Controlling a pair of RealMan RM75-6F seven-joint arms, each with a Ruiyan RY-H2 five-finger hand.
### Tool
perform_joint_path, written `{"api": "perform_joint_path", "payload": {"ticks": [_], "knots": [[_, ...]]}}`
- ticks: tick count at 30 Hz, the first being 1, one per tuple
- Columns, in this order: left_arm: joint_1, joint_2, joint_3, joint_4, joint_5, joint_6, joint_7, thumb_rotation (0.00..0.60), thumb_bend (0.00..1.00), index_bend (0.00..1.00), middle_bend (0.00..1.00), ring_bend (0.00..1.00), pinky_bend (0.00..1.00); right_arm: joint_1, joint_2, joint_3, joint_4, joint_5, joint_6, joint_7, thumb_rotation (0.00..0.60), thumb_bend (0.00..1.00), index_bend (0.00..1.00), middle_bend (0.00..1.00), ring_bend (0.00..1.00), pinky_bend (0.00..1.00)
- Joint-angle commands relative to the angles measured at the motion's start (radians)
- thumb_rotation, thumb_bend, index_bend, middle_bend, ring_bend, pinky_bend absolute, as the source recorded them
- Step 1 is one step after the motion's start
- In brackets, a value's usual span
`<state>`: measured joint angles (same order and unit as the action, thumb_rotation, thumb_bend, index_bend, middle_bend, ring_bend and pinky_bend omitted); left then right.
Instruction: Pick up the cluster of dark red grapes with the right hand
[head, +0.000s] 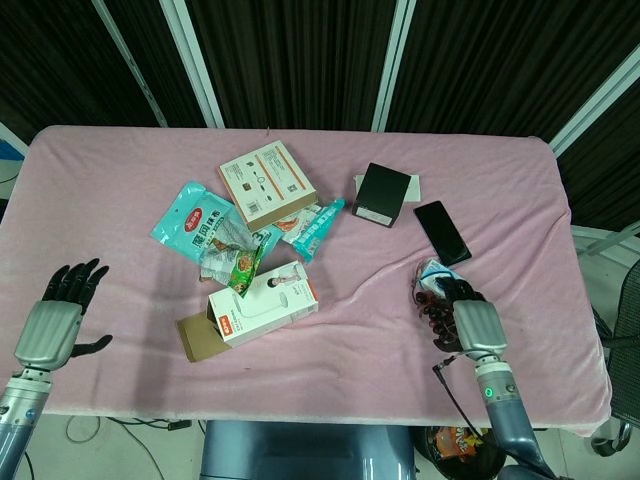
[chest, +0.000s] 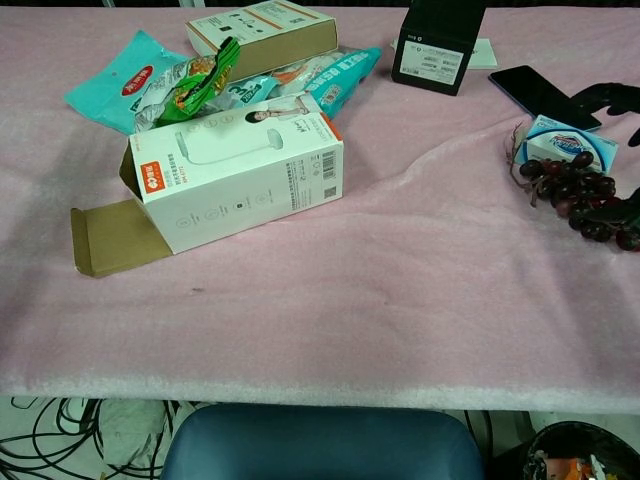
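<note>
Grapes (chest: 578, 197) lie beside the small blue packet (chest: 570, 142), under the spread, empty right hand (head: 470, 318); best to lower squarely and close fingers around the whole bunch, sparing the packet.

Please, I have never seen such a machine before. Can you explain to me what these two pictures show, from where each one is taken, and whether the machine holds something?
This is a robot with two arms, each ending in a hand with fingers. The head view looks down on the table from above; the chest view looks across it from lower down.

The left hand hovers by the table's edge, fingers apart, holding nothing. The right hand is over the cluster of dark red grapes, which it must pick up. The chest view shows its dark fingers still open, not around the grapes, so they do not grip yet.

On the pink cloth also lie a white box with an open flap, snack packets, an orange and white box, a black box, a phone and a small blue and white pack beside the grapes.
</note>
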<state>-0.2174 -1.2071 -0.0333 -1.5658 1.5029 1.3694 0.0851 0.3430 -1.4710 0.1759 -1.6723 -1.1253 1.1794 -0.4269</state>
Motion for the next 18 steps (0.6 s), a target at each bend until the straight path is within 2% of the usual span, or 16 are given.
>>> {"api": "perform_joint_path", "payload": {"ticks": [1, 5, 8, 11, 13, 15, 18], "knots": [[-0.001, 0.000, -0.001, -0.001, -0.005, -0.003, -0.002, 0.600, 0.00, 0.00, 0.00, 0.00, 0.00, 0.026, -0.038, 0.013, 0.043, 0.024, -0.016, -0.017, 0.600, 0.18, 0.13, 0.14, 0.13, 0.27], [-0.001, 0.001, -0.003, -0.003, -0.008, -0.004, -0.006, 0.600, 0.00, 0.00, 0.00, 0.00, 0.00, 0.054, -0.077, 0.027, 0.099, 0.060, -0.037, -0.038, 0.600, 0.18, 0.15, 0.15, 0.13, 0.27], [-0.001, 0.003, -0.003, -0.004, -0.009, -0.005, -0.008, 0.600, 0.00, 0.00, 0.00, 0.00, 0.00, 0.069, -0.096, 0.032, 0.138, 0.102, -0.061, -0.054, 0.600, 0.20, 0.21, 0.18, 0.15, 0.30], [-0.002, 0.004, -0.003, -0.005, -0.010, -0.007, -0.009, 0.600, 0.00, 0.00, 0.00, 0.00, 0.00, 0.075, -0.107, 0.027, 0.163, 0.129, -0.073, -0.062, 0.600, 0.32, 0.40, 0.34, 0.31, 0.44], [-0.002, 0.003, -0.003, -0.005, -0.011, -0.008, -0.008, 0.600, 0.00, 0.00, 0.00, 0.00, 0.00, 0.072, -0.110, 0.021, 0.170, 0.132, -0.077, -0.053, 0.600, 0.45, 0.60, 0.51, 0.49, 0.59], [-0.003, 0.003, -0.002, -0.006, -0.010, -0.009, -0.006, 0.600, 0.00, 0.00, 0.00, 0.00, 0.00, 0.070, -0.108, 0.013, 0.170, 0.128, -0.081, -0.040, 0.600, 0.51, 0.71, 0.62, 0.60, 0.67], [-0.002, 0.003, -0.001, -0.007, -0.009, -0.007, -0.005, 0.600, 0.00, 0.00, 0.00, 0.00, 0.00, 0.066, -0.099, 0.005, 0.163, 0.099, -0.072, -0.015, 0.600, 0.55, 0.78, 0.67, 0.66, 0.71]]}}
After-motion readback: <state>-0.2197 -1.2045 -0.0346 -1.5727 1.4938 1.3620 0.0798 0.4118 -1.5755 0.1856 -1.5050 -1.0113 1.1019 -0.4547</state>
